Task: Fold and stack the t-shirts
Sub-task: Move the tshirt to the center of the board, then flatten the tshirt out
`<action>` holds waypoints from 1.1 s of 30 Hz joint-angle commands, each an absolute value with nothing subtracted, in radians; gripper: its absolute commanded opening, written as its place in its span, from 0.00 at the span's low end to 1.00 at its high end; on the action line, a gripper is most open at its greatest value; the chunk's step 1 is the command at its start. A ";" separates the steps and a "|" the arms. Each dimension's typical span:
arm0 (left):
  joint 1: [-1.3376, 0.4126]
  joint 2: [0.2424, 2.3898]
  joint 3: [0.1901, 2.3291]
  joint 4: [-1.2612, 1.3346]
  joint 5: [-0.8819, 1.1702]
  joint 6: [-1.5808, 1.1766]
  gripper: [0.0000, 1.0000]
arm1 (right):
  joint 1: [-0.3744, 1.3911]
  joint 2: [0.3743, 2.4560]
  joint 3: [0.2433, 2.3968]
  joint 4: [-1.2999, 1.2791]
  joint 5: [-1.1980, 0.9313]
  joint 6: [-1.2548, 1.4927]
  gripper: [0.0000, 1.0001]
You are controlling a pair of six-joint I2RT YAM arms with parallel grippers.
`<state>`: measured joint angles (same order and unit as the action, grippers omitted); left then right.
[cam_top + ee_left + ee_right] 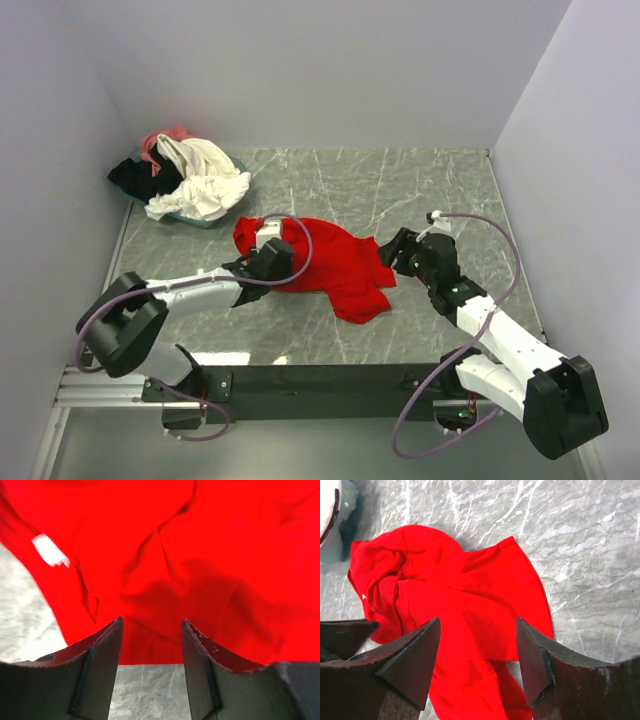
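Note:
A bright red t-shirt (330, 262) lies crumpled on the marble table, with a lobe trailing toward the near edge. My left gripper (285, 264) is at its left edge. In the left wrist view this gripper (152, 622) is open, the red t-shirt's (200, 570) hem lies just past the fingertips, and bare table shows between the fingers. My right gripper (396, 250) hovers at the shirt's right edge. It (479, 622) is open above the red cloth (470, 595) and holds nothing. White (205, 180), black (130, 178) and pink (160, 140) t-shirts are heaped at the back left.
The heap sits in a teal-rimmed tray (207, 221) in the back left corner; the tray (332, 545) also shows at the top left of the right wrist view. Grey walls close the table on three sides. A black rail runs along the near edge.

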<state>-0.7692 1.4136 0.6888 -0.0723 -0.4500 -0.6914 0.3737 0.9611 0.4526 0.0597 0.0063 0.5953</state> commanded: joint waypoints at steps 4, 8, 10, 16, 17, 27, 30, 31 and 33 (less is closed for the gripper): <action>-0.802 1.491 0.745 0.017 -0.373 -0.650 0.56 | 0.379 0.983 0.457 0.100 0.003 0.606 0.69; -0.837 1.564 0.782 0.005 -0.399 -0.635 0.57 | 0.379 1.003 0.456 0.109 0.002 0.606 0.68; -0.844 1.584 0.798 0.003 -0.403 -0.629 0.57 | 0.380 1.012 0.454 0.115 0.003 0.606 0.68; -0.856 1.612 0.813 0.003 -0.445 -0.635 0.56 | 0.382 1.017 0.456 0.120 0.003 0.604 0.69; -0.857 1.627 0.821 -0.038 -0.452 -0.635 0.56 | 0.380 1.017 0.456 0.120 0.003 0.604 0.68; -0.862 1.649 0.841 -0.063 -0.465 -0.649 0.29 | 0.380 1.035 0.454 0.123 0.002 0.598 0.68; -0.862 1.644 0.841 -0.077 -0.469 -0.655 0.15 | 0.380 1.058 0.459 0.124 0.003 0.597 0.69; -0.862 1.634 0.841 -0.078 -0.471 -0.657 0.07 | 0.380 1.066 0.462 0.123 0.003 0.595 0.68; -0.862 1.618 0.839 -0.087 -0.476 -0.661 0.01 | 0.380 1.094 0.471 0.117 0.002 0.592 0.69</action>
<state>-0.8562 1.6485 0.8139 -0.0662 -0.4534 -0.6514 0.3752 1.0672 0.4526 0.0895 -0.0017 0.5980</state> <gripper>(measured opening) 0.030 0.686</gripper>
